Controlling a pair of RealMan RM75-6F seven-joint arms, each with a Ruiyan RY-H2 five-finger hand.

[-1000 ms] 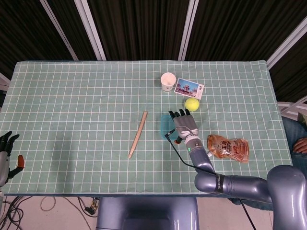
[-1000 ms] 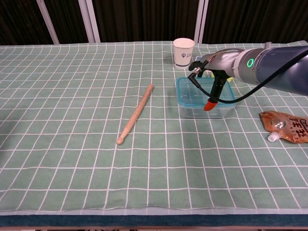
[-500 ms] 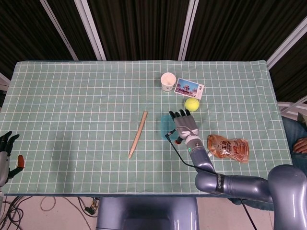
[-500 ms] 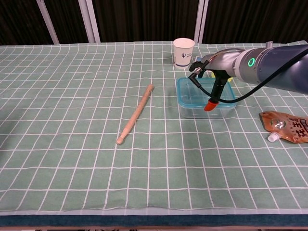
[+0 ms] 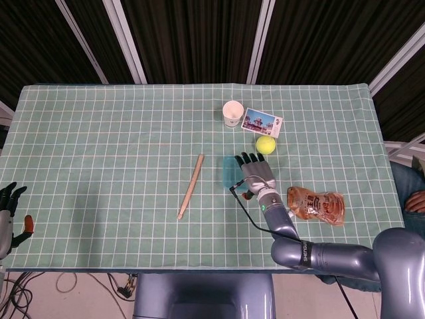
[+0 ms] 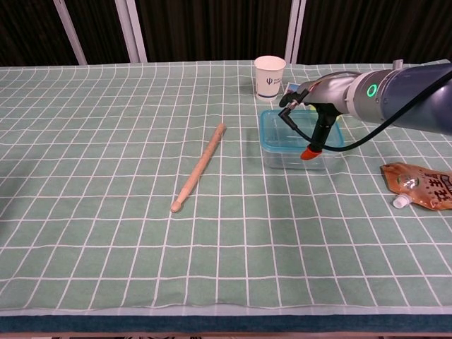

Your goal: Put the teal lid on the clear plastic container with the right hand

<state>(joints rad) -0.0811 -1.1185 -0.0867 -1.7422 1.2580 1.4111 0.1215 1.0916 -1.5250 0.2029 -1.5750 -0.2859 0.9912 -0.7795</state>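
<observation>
Teal lid point(image 6: 282, 132) sits on top of the clear plastic container point(image 6: 295, 157), right of centre in the chest view and just below the paper cup point(image 6: 269, 77). Compared with a second ago the box and its lid lie slightly farther back; what else has changed is slight: the right hand point(image 5: 256, 174) has shifted a little to the right and up over the box, and its orange-tipped thumb point(image 6: 309, 152) now hangs a touch higher against the front wall. The hand rests flat over the lid with its fingers spread, not closed around anything; whether the palm presses the lid I cannot tell.

The lid lies flat, face up, its rim following the box's rim. In the chest view its long axis runs left to right across the frame; in the head view only a blue strip point(image 5: 230, 172) shows at the left of the hand.

The left hand point(image 5: 8, 211) is at the lower left edge of the head view, above the cloth, fingers apart and holding nothing.

Left of the box lies a wooden stick point(image 6: 199, 168), slanted. A tennis ball point(image 5: 265, 144), a card point(image 5: 262, 122) and a sauce pouch point(image 5: 316, 205) lie near the hand.
</observation>
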